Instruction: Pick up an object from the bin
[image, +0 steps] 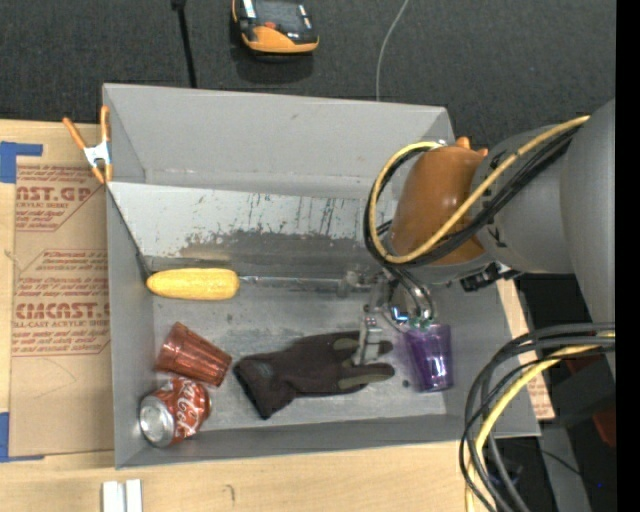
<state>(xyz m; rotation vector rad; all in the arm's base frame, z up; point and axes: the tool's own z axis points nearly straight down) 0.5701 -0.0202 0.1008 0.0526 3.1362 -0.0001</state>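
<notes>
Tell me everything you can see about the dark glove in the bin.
The glove is dark brown, looks like soft fabric or leather, and lies flat and limp on the bin floor near the front wall, cuff left, finger end right beside a purple cup. The gripper is over that end; contact cannot be told.

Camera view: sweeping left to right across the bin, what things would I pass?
Crushed red soda can → dark brown glove → purple cup. The yellow corn cob and copper cup share the can's left end, so I leave them unordered.
</notes>
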